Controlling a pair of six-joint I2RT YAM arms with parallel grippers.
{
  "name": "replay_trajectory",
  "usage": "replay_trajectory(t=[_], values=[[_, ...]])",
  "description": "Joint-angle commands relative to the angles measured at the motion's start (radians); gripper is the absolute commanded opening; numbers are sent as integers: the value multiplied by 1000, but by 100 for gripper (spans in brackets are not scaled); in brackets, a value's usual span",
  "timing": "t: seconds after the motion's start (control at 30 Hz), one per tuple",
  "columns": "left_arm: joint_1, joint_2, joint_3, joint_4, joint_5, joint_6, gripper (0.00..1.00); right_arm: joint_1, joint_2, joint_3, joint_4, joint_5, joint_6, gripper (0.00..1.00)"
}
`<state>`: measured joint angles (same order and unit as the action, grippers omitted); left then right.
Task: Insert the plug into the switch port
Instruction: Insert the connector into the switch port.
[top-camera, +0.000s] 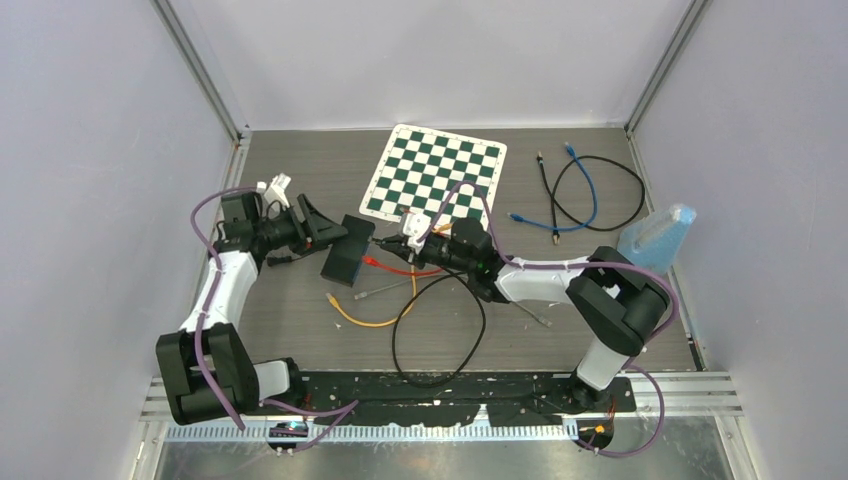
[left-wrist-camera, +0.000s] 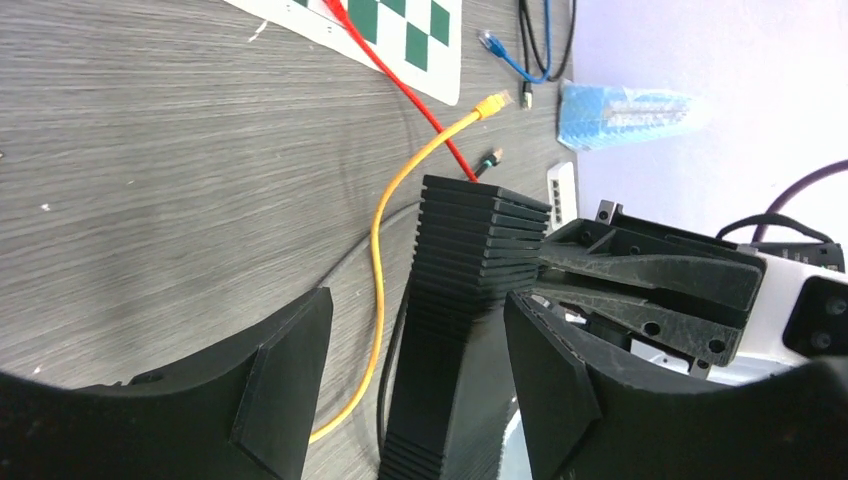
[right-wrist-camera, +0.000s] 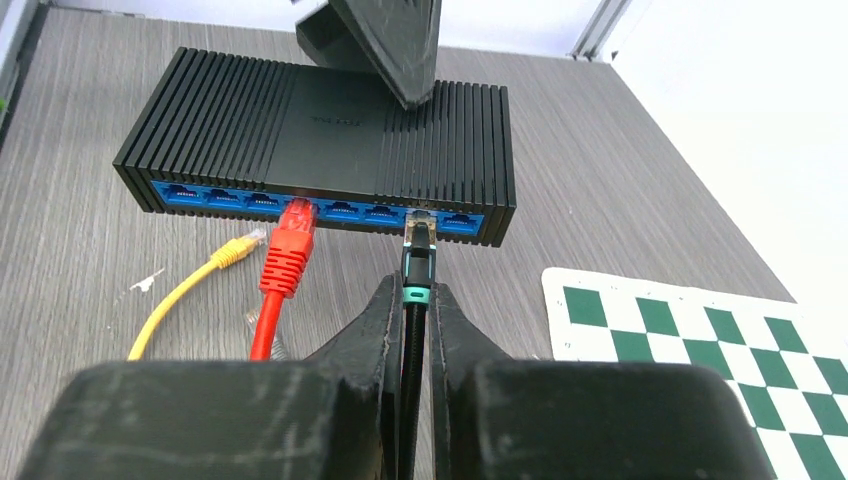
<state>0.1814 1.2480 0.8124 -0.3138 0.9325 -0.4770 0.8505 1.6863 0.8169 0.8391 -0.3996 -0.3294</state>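
Observation:
The black network switch (right-wrist-camera: 250, 110) is up off the table with its row of blue ports facing my right wrist camera; it also shows in the top view (top-camera: 347, 252). My left gripper (left-wrist-camera: 420, 340) is open and straddles the switch (left-wrist-camera: 470, 260). One finger (right-wrist-camera: 385, 45) rests on the switch's top, and there is a gap at the other finger (left-wrist-camera: 285, 385). My right gripper (right-wrist-camera: 417, 295) is shut on the black cable just behind its teal-ringed plug (right-wrist-camera: 418, 250). The plug's tip is at the mouth of the second port from the right. How deep it sits is unclear.
A red plug (right-wrist-camera: 292, 245) sits in a middle port. A loose yellow plug (right-wrist-camera: 238, 249) lies in front of the switch. A chessboard mat (top-camera: 435, 175), blue and black cables (top-camera: 580, 195) and a blue block (top-camera: 658, 235) are at the back right. A black cable loop (top-camera: 440, 330) lies near the front.

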Motion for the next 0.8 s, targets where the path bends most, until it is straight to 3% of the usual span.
replay_trajectory(t=[0.0, 0.13, 0.2, 0.3, 0.4, 0.47, 0.53, 0.77], values=[[-9, -7, -47, 198, 111, -112, 66, -1, -66, 11, 152, -42, 33, 5], [-27, -8, -61, 272, 147, -183, 62, -1, -56, 18, 162, -69, 49, 5], [-41, -11, -59, 272, 159, -193, 55, -1, -50, 23, 167, -81, 56, 5], [-59, -20, -66, 276, 168, -211, 38, -1, -40, 36, 168, -106, 67, 5], [-70, -22, -89, 303, 180, -248, 11, -1, -30, 63, 156, -119, 69, 5], [-78, -19, -123, 385, 197, -312, 0, 0, -23, 81, 156, -116, 73, 5], [-86, -4, -148, 470, 219, -380, 0, 0, -10, 106, 156, -121, 79, 5], [-141, 48, -183, 514, 244, -405, 0, -2, 30, 211, 152, -146, 110, 5]])
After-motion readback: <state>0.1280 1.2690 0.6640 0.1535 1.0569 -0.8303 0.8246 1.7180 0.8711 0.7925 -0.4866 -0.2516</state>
